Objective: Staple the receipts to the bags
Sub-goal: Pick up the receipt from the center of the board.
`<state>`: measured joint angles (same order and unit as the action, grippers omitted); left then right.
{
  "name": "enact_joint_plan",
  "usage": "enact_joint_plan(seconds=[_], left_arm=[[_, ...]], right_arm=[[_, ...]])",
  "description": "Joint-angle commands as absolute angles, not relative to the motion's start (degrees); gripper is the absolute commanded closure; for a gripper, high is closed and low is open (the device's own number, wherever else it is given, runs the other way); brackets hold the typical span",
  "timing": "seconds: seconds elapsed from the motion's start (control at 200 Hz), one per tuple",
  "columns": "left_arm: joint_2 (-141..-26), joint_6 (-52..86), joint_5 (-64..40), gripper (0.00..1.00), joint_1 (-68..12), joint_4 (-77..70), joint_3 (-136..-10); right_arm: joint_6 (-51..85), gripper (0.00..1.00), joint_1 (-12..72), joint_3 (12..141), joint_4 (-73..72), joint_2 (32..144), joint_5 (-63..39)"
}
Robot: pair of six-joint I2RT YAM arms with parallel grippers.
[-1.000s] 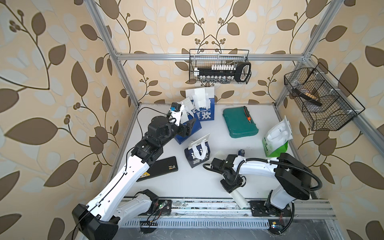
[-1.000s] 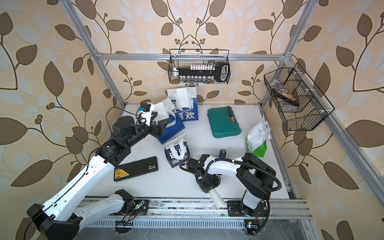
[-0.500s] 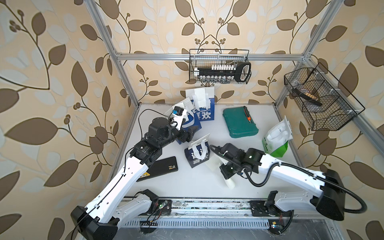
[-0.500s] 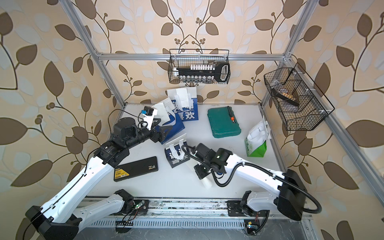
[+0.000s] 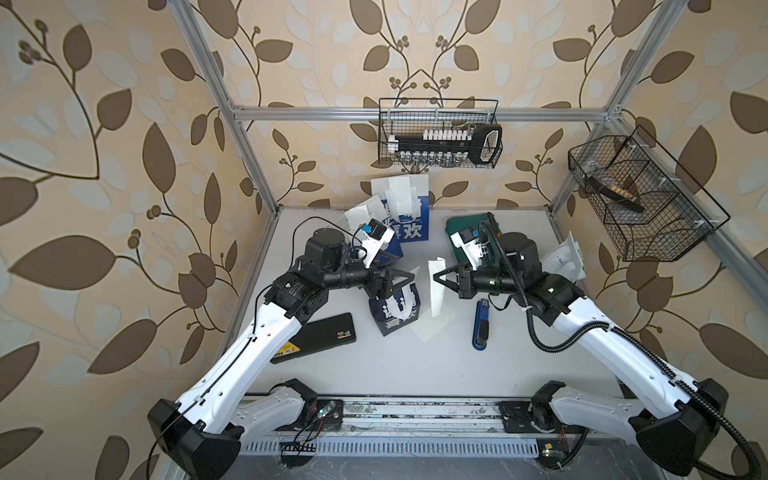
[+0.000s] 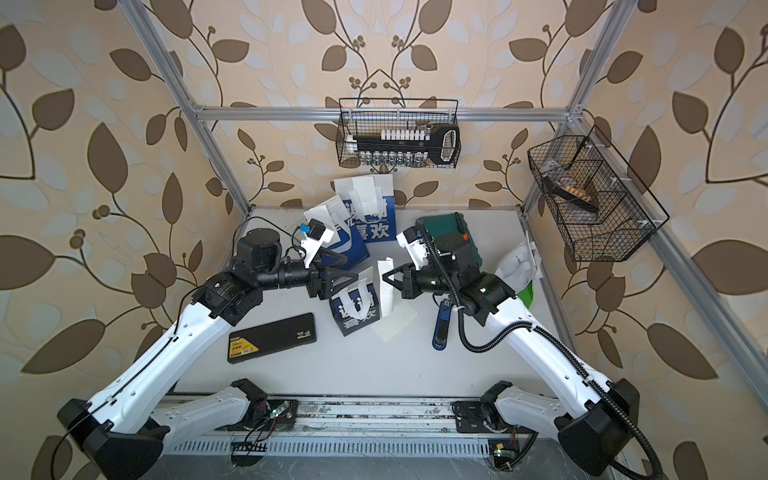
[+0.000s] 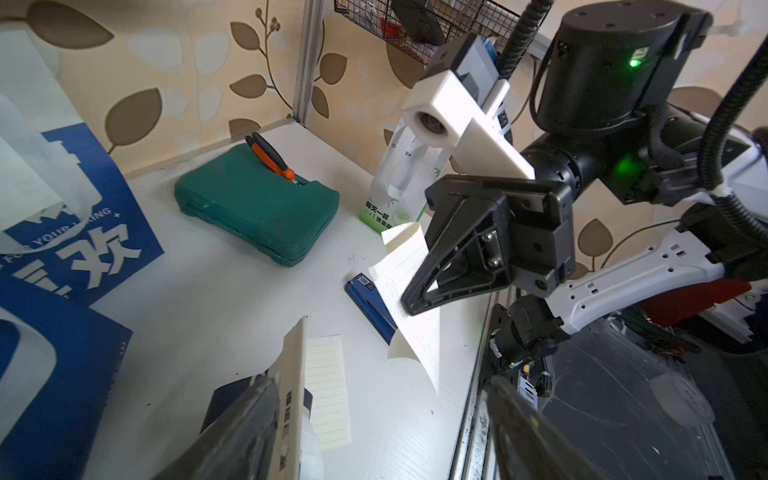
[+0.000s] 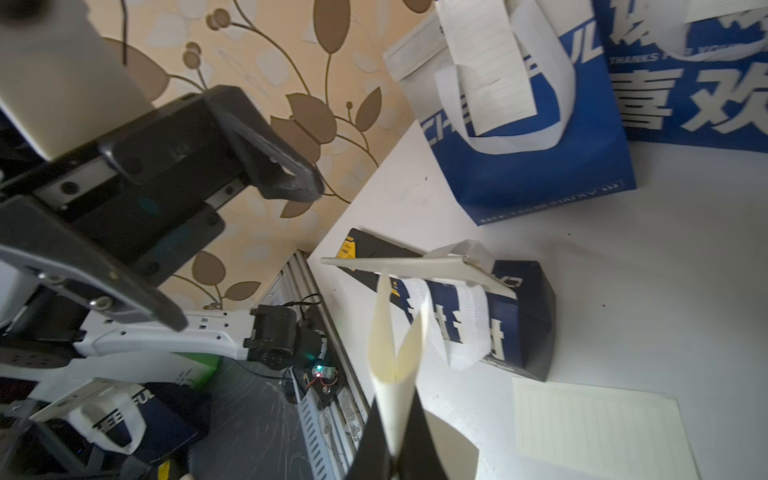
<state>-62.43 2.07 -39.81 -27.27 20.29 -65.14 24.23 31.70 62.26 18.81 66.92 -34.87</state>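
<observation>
A small navy bag [image 5: 395,313] with white characters stands mid-table. My left gripper [image 5: 409,279] hovers open at its top, and the bag's pale rim [image 7: 296,386] sits just inside one finger [image 7: 253,419]. Facing it, my right gripper [image 5: 434,276] is shut on a receipt [image 5: 437,291], which hangs folded from its fingertips [image 8: 395,365] beside the bag. A second receipt [image 5: 430,325] lies flat on the table next to the bag. Two larger blue-and-white bags [image 5: 409,216] stand at the back with slips on them. A white-and-green bag [image 5: 567,259] is at the right.
A blue stapler [image 5: 481,325] lies under my right forearm. A green case [image 5: 459,232] with orange-handled pliers sits at the back right. A black case [image 5: 320,338] lies at the front left. Wire baskets [image 5: 440,139] hang on the back and right walls.
My right gripper shut on a receipt at the table's front and carried it up to beside the small navy bag. My left gripper swung from the back blue bag to the navy bag's top.
</observation>
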Motion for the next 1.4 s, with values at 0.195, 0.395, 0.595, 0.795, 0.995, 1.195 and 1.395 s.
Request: enact_joint_plan(seconds=[0.195, 0.395, 0.595, 0.795, 0.995, 1.195, 1.395], left_arm=[[-68.7, 4.3, -48.0, 0.26, -26.8, 14.8, -69.8], [-70.2, 7.0, -49.9, 0.35, -26.9, 11.2, -69.0], [-70.7, 7.6, -50.9, 0.46, -26.9, 11.4, -68.9], [-71.5, 8.5, -51.9, 0.60, -27.1, 11.7, -69.0], [-72.4, 9.0, -52.3, 0.65, -27.3, 11.4, -68.9], [-72.3, 9.4, -51.1, 0.80, -27.3, 11.4, -69.1], [-72.0, 9.1, -48.6, 1.00, -27.3, 12.5, -69.6]], right_arm=[[24.5, 0.97, 31.6, 64.1, 15.3, 69.1, -44.0], [24.7, 0.97, 31.6, 64.2, 14.9, 69.8, -44.3], [24.7, 0.97, 31.6, 65.6, 14.3, 71.2, -43.9], [24.8, 0.97, 31.6, 66.6, 14.4, 72.5, -43.7], [25.2, 0.97, 31.6, 66.6, 14.4, 72.7, -43.6], [25.1, 0.97, 31.6, 66.2, 14.9, 72.9, -42.7], [25.1, 0.91, 31.6, 66.4, 15.8, 72.9, -40.4]])
